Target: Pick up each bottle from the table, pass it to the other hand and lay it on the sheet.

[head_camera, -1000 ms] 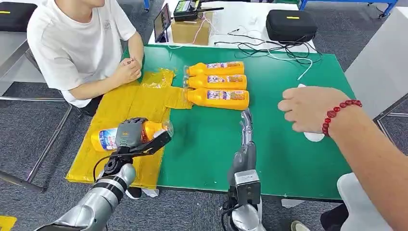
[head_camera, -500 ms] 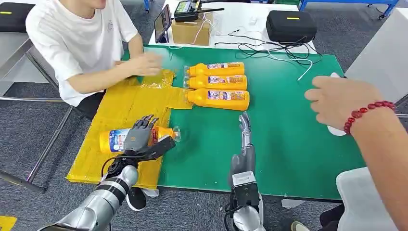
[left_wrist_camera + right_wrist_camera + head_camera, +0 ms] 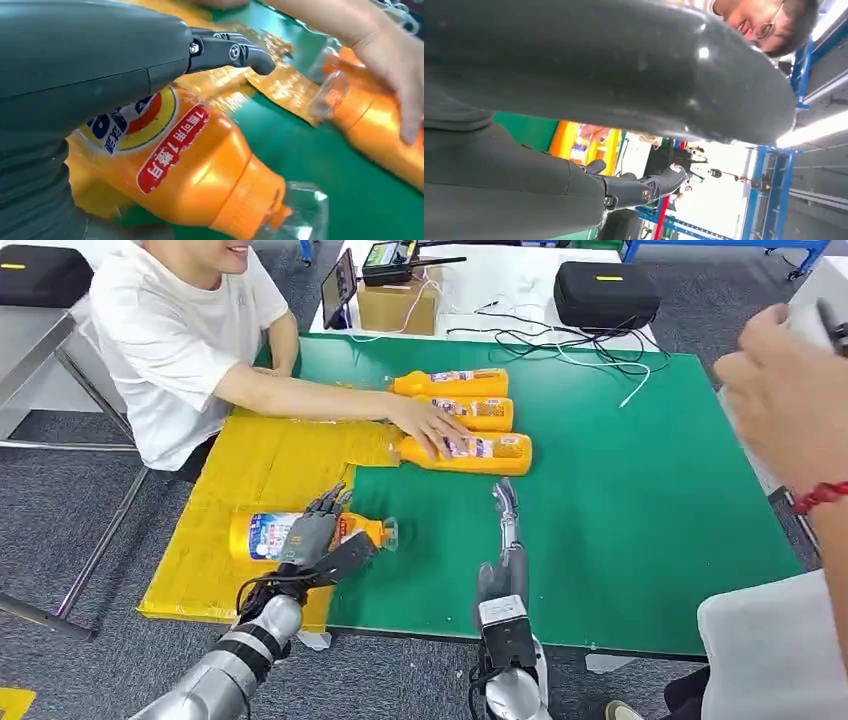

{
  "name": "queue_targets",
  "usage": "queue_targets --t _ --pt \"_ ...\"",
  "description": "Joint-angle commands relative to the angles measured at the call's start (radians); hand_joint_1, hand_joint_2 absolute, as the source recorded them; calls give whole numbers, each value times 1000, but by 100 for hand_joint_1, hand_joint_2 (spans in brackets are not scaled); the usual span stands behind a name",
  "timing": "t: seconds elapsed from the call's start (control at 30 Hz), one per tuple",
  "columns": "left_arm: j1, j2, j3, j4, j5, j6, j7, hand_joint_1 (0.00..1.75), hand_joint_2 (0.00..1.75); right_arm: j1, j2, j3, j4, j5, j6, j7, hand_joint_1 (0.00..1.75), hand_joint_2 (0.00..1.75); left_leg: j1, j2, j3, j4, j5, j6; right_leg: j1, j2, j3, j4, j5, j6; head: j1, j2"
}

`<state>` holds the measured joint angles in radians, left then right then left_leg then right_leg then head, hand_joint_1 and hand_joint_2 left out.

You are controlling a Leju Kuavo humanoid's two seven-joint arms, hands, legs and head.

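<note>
The left hand [image 3: 318,540], fingers spread and holding nothing, rests over a bottle [image 3: 270,535] lying on the yellow sheet [image 3: 250,465] beneath it. It should lift straight up, avoiding rolling the bottle.

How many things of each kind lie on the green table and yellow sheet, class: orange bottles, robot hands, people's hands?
Orange bottles: 4 (one on the yellow sheet under the left hand, three further back)
Robot hands: 2, with the right hand
People's hands over the table: 2
Total: 8
</note>
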<state>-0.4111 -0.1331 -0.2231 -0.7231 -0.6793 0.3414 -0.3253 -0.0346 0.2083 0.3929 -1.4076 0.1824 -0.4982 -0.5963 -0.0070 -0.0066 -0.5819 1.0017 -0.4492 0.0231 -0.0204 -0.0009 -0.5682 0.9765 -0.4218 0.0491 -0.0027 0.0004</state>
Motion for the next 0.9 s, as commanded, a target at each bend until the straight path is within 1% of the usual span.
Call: queue_targets --t 0.03,0.07,0.1,0.13,0.2,0.33,0.53,0.6,0.7,0.73,0.77,0.8,0.83,0.87,0.9 --pt "63 -16 -80 -171 123 62 -60 0 175 -20 -12 -24 62 3 -7 -8 0 0 2 0 1 1 -1 -2 2 0 2 -1 -1 -2 0 0" --pt "70 -21 -71 -190 153 77 -81 0 175 -21 -12 -22 63 4 -10 -10 0 0 1 1 0 0 -1 -1 1 0 0 -1 0 -2 0 0" --pt "89 -34 -58 -242 239 104 -146 0 175 -24 -15 -15 69 7 -10 -11 0 0 1 1 -1 0 -1 -1 1 0 -1 -1 0 -1 0 0" --pt "99 -43 -53 -280 294 103 -174 0 175 -26 -15 -11 75 5 -10 -11 0 0 2 1 -1 0 -1 -2 2 0 0 -1 -1 -2 1 0" --pt "131 -39 -74 -391 393 106 -184 0 175 -32 -15 -2 93 3 -20 -16 0 0 2 2 -1 1 -2 -2 2 1 -1 0 -1 -2 0 0" --pt "174 -45 -76 -537 538 141 -227 0 175 -44 -20 7 105 -2 -39 -25 0 0 2 2 -1 1 -2 -2 2 1 -1 -1 -1 -2 0 0" --pt "182 -35 -84 -560 543 142 -221 0 175 -47 -20 8 106 -3 -40 -25 0 0 2 2 -1 0 -1 -2 2 1 -1 -1 0 -2 0 0" --pt "186 -47 -66 -572 596 146 -251 0 175 -47 -21 10 106 -4 -43 -26 0 0 2 2 -1 0 -1 -2 2 1 -1 -1 0 -2 0 0" --pt "194 -44 -63 -614 626 165 -271 0 175 -54 -21 14 112 -3 -45 -26 0 0 1 3 -2 0 -1 -1 1 1 -3 -1 0 -1 0 0" --pt "209 -50 -47 -661 670 182 -295 0 175 -61 -27 24 121 24 -71 -33 0 0 2 3 -1 0 -1 -2 2 2 -1 -1 0 -2 0 0" --pt "231 -49 -40 -720 715 177 -308 0 175 -74 -42 44 136 98 -121 -41 0 0 1 3 -3 1 -1 -1 1 2 -3 0 0 -1 0 0" --pt "241 -44 -45 -747 717 179 -304 0 175 -75 -46 47 136 99 -119 -40 0 0 2 4 -2 1 -2 -2 2 3 -2 0 0 -2 0 0" --pt "280 -52 -38 -834 793 158 -307 0 175 -85 -75 41 153 337 -200 -15 0 0 2 5 -2 1 -2 -1 2 3 -2 0 0 -2 0 0" --pt "314 -62 -32 -895 824 165 -319 0 175 -79 -73 -27 146 540 -200 -1 0 0 2 5 -2 1 -2 -2 2 3 -2 0 -1 -2 0 0" --pt "355 -55 -43 -963 832 173 -313 0 175 -77 -72 -73 144 615 -200 -1 0 175 4 6 1 3 -4 -3 4 4 1 1 -2 -5 0 0"
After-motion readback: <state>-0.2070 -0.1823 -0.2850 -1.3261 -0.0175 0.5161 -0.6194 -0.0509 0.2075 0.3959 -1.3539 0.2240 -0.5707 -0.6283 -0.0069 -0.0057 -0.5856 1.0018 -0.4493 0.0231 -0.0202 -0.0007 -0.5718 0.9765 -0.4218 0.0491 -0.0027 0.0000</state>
